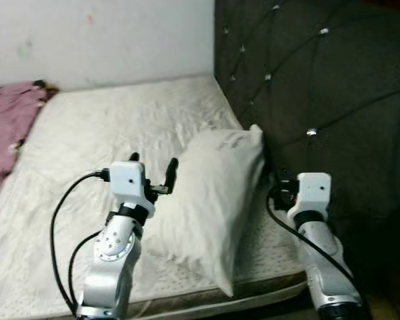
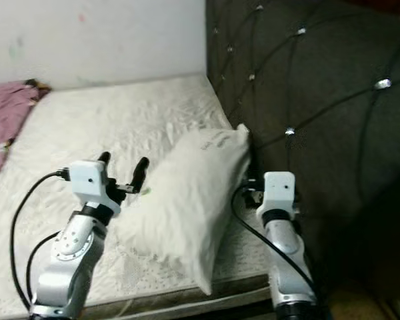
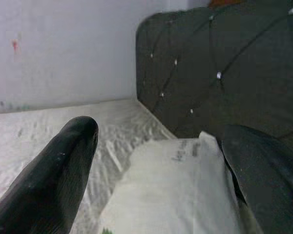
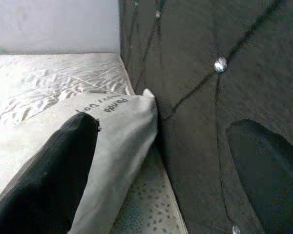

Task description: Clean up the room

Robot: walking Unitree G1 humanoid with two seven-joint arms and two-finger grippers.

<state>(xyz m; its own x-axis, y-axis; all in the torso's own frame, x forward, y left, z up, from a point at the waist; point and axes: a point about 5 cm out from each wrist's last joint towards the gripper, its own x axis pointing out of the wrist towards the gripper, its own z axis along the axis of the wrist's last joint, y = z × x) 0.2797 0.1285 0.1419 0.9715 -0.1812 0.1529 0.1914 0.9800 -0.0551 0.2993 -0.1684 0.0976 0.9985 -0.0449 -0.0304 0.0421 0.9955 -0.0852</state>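
In the left eye view, a bare cream quilted mattress (image 1: 107, 140) meets a dark tufted upholstered headboard (image 1: 320, 87) studded with shiny buttons. A plump off-white rectangular pillow (image 1: 213, 200) lies on the mattress, its far corner touching the headboard and its near corner reaching the mattress's front edge. The left gripper (image 1: 153, 167) hovers just beside the pillow on the side away from the headboard, its two black fingers spread apart with nothing between them. The right arm (image 1: 313, 220) stands between the pillow and the headboard; its gripper's fingers are hidden here. A crumpled pink patterned cloth (image 1: 7, 127) lies on the mattress edge farthest from the headboard, by the pale wall (image 1: 100, 40).

The right eye view gives the same layout, with a small green speck on the edge of the pillow, near the left gripper.

In the left wrist view, the black fingers (image 3: 53, 180) are wide apart and empty, the pillow ahead between them and the headboard behind it.

In the right wrist view, the right gripper (image 4: 171, 170) is open and holds nothing; one finger lies over the pillow, the other against the headboard. Dark printed lettering (image 4: 102, 104) marks the pillow near the corner touching the headboard.
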